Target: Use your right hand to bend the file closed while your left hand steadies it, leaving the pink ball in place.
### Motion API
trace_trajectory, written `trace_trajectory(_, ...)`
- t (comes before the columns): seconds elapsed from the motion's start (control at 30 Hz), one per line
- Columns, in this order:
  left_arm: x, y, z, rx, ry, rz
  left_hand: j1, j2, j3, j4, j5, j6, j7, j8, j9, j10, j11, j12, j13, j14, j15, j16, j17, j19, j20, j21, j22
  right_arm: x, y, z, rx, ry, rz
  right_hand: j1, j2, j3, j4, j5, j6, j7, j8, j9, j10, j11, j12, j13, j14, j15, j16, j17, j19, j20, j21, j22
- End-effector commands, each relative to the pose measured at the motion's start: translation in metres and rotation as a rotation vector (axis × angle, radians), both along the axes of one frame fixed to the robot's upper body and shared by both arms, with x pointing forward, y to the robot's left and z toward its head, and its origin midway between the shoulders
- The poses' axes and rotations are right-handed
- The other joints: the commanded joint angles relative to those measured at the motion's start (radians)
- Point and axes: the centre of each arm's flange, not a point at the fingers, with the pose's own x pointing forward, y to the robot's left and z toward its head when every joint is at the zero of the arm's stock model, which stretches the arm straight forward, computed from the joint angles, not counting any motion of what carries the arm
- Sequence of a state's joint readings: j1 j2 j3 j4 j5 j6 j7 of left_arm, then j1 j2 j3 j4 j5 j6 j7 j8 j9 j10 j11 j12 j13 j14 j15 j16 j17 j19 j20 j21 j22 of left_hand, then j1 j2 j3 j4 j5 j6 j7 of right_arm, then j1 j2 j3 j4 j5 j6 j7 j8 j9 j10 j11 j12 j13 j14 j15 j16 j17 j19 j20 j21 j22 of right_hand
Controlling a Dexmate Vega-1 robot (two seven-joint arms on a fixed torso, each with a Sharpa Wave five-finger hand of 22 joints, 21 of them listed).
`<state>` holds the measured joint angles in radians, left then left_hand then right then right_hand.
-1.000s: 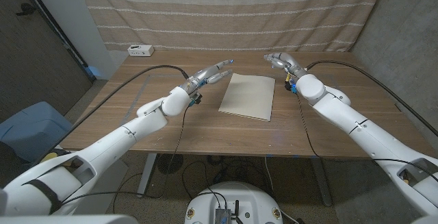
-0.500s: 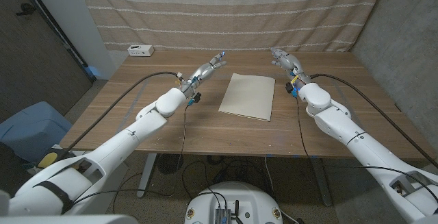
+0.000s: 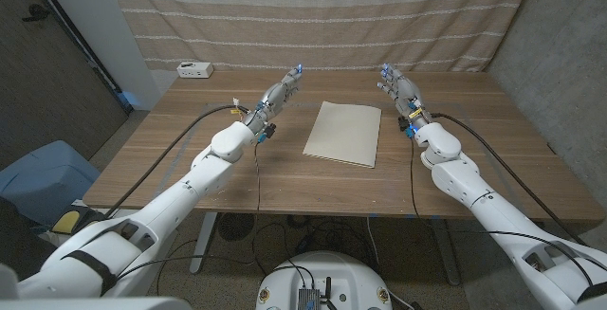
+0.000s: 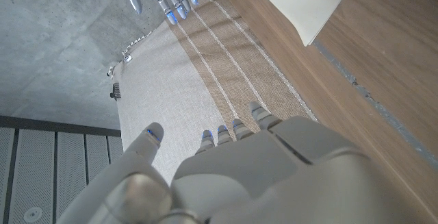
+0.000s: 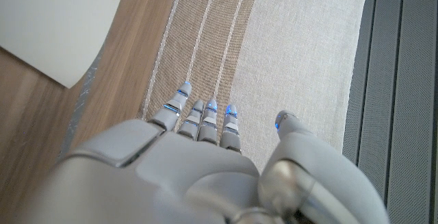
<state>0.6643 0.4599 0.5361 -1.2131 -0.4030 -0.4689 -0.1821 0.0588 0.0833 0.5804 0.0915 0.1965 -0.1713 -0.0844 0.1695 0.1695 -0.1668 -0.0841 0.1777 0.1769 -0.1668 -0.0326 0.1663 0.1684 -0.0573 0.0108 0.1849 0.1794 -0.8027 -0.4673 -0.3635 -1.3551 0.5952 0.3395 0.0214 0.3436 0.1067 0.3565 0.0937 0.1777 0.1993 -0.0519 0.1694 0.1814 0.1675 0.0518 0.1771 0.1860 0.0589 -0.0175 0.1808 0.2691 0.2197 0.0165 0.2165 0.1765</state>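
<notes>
The file (image 3: 342, 133) lay shut at table centre; the left hand (image 3: 276, 97) at ten o'clock and right hand (image 3: 399, 89) at two hovered empty, fingers extended (no pink ball was visible). Any further push risked sliding it.

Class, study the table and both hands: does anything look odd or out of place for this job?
Yes. The file already lies closed and flat on the table, slightly askew to its edges. No pink ball is on the tabletop. The left hand and right hand hover apart from the file, holding nothing.
</notes>
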Motion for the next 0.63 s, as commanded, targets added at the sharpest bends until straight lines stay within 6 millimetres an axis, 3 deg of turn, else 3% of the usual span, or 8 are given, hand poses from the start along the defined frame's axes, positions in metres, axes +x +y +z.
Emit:
trace_trajectory(0.03, 0.007, 0.018, 0.003, -0.100, 0.049, -0.088, -0.007, 0.002, -0.005, 0.003, 0.007, -0.026, 0.012, 0.005, 0.001, -0.031, -0.003, 0.008, 0.001, -0.007, -0.025, 0.009, 0.002, -0.004, -0.002, 0.009, 0.002, 0.003, -0.003, -0.014, 0.131, 0.016, 0.091, -0.016, -0.003, -0.007, 0.001, 0.006, -0.006, 0.003, 0.004, 0.001, -0.001, -0.003, 0.007, 0.002, -0.001, 0.000, 0.002, 0.000, 0.001, 0.007, 0.000, 0.002)
trace_trajectory(0.2, 0.009, 0.026, 0.003, -0.092, 0.050, -0.095, -0.007, 0.003, -0.006, 0.003, 0.008, -0.023, 0.015, 0.007, 0.001, -0.028, -0.005, 0.010, 0.000, -0.003, -0.026, 0.011, 0.002, -0.001, -0.003, 0.010, 0.002, -0.005, -0.008, -0.019, 0.118, 0.019, 0.050, -0.027, -0.010, -0.016, 0.004, 0.007, -0.009, 0.005, 0.006, 0.001, -0.001, 0.006, 0.009, 0.001, -0.002, 0.005, 0.004, -0.006, 0.004, 0.006, 0.000, 0.002)
trace_trajectory(0.33, 0.009, 0.034, 0.002, -0.088, 0.053, -0.101, -0.007, 0.003, -0.006, 0.004, 0.009, -0.021, 0.017, 0.008, 0.001, -0.024, -0.004, 0.011, 0.000, 0.000, -0.027, 0.012, 0.002, 0.000, -0.001, 0.011, 0.002, -0.018, -0.005, -0.024, 0.110, 0.018, -0.004, -0.042, -0.031, -0.032, 0.002, 0.008, -0.020, 0.015, 0.008, 0.000, 0.003, 0.023, 0.013, 0.001, -0.002, 0.027, 0.006, -0.018, 0.003, 0.008, -0.003, 0.001)
trace_trajectory(0.5, 0.009, 0.044, -0.004, -0.094, 0.066, -0.084, -0.006, 0.005, -0.007, 0.004, 0.010, -0.018, 0.021, 0.009, 0.001, -0.023, -0.004, 0.012, 0.000, 0.001, -0.028, 0.012, 0.002, 0.004, -0.003, 0.013, 0.002, -0.030, 0.014, -0.030, 0.111, 0.003, -0.012, -0.048, -0.042, -0.040, -0.001, 0.009, -0.014, 0.025, 0.013, 0.000, 0.006, 0.024, 0.015, 0.001, -0.003, 0.031, 0.006, -0.025, 0.002, 0.012, -0.005, 0.001)
trace_trajectory(0.63, 0.010, 0.051, -0.008, -0.116, 0.079, -0.078, -0.006, 0.006, -0.007, 0.004, 0.010, -0.019, 0.022, 0.009, 0.001, -0.024, -0.003, 0.012, 0.000, 0.002, -0.027, 0.012, 0.001, 0.005, -0.004, 0.014, 0.002, -0.040, 0.034, -0.023, 0.101, -0.065, 0.023, -0.045, -0.041, -0.039, -0.005, 0.012, -0.011, 0.028, 0.014, -0.001, 0.009, 0.027, 0.016, 0.001, 0.000, 0.025, 0.007, -0.031, 0.007, 0.009, -0.004, 0.001)
